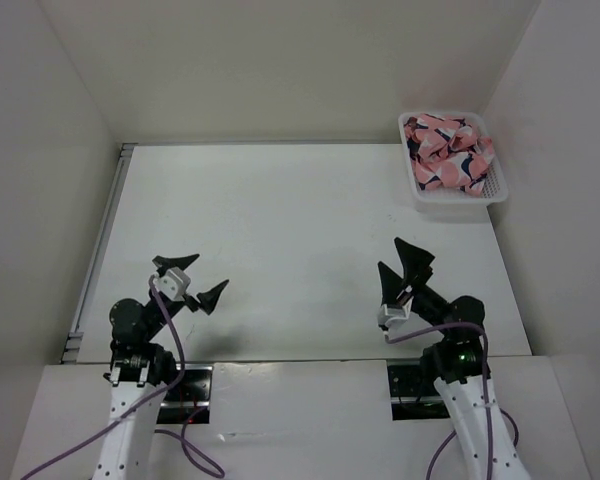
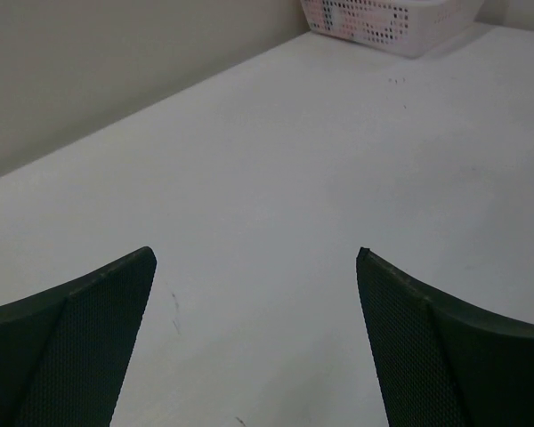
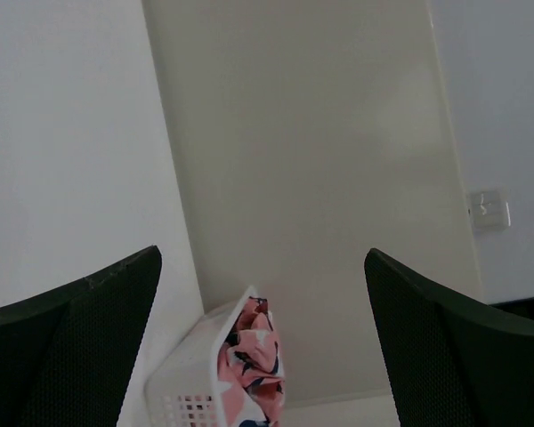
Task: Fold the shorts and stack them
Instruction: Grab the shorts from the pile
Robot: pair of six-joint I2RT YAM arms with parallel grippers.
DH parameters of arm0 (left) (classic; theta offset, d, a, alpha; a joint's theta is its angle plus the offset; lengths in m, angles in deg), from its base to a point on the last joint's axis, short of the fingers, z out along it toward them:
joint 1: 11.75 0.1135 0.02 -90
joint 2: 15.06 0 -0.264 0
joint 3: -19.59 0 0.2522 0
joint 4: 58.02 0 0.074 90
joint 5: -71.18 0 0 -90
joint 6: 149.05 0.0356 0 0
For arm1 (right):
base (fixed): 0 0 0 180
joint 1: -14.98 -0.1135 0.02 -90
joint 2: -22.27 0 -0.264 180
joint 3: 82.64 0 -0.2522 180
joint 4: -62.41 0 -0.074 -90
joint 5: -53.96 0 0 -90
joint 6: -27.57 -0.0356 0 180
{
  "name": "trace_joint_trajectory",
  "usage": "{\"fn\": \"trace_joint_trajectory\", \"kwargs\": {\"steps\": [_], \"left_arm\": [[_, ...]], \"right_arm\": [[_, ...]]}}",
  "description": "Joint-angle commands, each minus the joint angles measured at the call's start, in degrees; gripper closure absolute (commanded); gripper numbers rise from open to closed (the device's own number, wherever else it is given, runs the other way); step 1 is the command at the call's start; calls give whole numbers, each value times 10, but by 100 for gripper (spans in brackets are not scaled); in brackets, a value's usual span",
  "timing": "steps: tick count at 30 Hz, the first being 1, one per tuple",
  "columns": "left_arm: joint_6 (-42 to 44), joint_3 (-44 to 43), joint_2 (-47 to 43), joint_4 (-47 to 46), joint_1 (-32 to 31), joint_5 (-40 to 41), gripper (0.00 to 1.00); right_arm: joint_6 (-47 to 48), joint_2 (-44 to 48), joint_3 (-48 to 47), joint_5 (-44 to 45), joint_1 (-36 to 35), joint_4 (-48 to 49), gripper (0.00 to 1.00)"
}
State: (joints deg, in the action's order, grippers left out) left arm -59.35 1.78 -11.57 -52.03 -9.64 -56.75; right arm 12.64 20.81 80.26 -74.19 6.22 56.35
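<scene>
The left wrist view crops the white plastic mesh basket (image 2: pixel 392 27). Its walls partly hide the salmon-pink printed fabric shorts (image 1: pixel 447 150).

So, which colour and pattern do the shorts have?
The shorts are salmon pink with navy-and-white shapes, clearest in the top view.

No text, label, brand, number or sign can be read in any of the views. The only pattern is the navy-and-white print on the shorts (image 1: pixel 448 152), which lie in the basket (image 1: pixel 458 199) at the far right of the counter (image 1: pixel 280 250). That print forms shapes, not letters. The wall plate (image 3: pixel 489 210) seen from the right wrist is too small to show any marking.
</scene>
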Motion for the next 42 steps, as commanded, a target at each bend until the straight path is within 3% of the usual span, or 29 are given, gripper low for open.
{"fn": "trace_joint_trajectory", "kwargs": {"steps": [1, 3, 4, 5, 6, 7, 8, 10, 11, 14, 16, 19, 23, 26, 35, 38, 39, 41, 42], "left_arm": [[3, -77, 89, -141, -13, 23, 0], [3, -138, 183, -116, -27, 72, 0], [3, -220, 295, -108, -27, 105, 0], [3, -268, 354, -86, -36, 179, 0], [3, -320, 412, -67, -45, 221, 0], [3, -373, 521, -46, -45, 261, 0], [3, -470, 571, 9, -51, 303, 0], [3, -530, 668, 48, -51, 311, 0], [3, -543, 686, 48, -51, 311, 0], [3, -591, 749, 88, -56, 312, 0], [3, -640, 806, 129, -61, 296, 0], [3, -661, 846, 136, -68, 260, 0], [3, -684, 886, 142, -81, 245, 0], [3, -699, 906, 154, -87, 245, 0], [3, -712, 941, 175, -87, 255, 0], [3, -712, 941, 181, -87, 261, 0], [3, -712, 941, 181, -87, 261, 0], [3, -712, 941, 181, -87, 261, 0], [3, -705, 936, 181, -87, 255, 0]], "right_arm": [[-33, -107, -113, 3, -6, 87, 0], [-58, -205, -226, 29, -19, 64, 0], [-71, -312, -269, 73, -29, 50, 0], [-91, -363, -313, 112, -44, 39, 0], [-176, -410, -388, 167, -64, 57, 0], [-229, -504, -416, 239, -118, 87, 0], [-265, -551, -478, 396, -142, 119, 0], [-350, -692, -559, 521, -145, 102, 0], [-401, -736, -656, 538, -129, 79, 0], [-633, -893, -824, 538, -31, -41, 2], [-757, -985, -880, 545, 25, -93, 5], [-871, -1069, -1002, 592, 70, -158, 9], [-890, -1182, -1062, 679, 91, -167, 11], [-918, -1234, -1087, 691, 109, -167, 9], [-915, -1342, -1163, 601, 123, -145, 6], [-926, -1342, -1169, 589, 123, -151, 21], [-926, -1342, -1161, 589, 123, -151, 41], [-932, -1337, -1155, 589, 123, -165, 62], [-932, -1326, -1155, 589, 123, -165, 79]]}}
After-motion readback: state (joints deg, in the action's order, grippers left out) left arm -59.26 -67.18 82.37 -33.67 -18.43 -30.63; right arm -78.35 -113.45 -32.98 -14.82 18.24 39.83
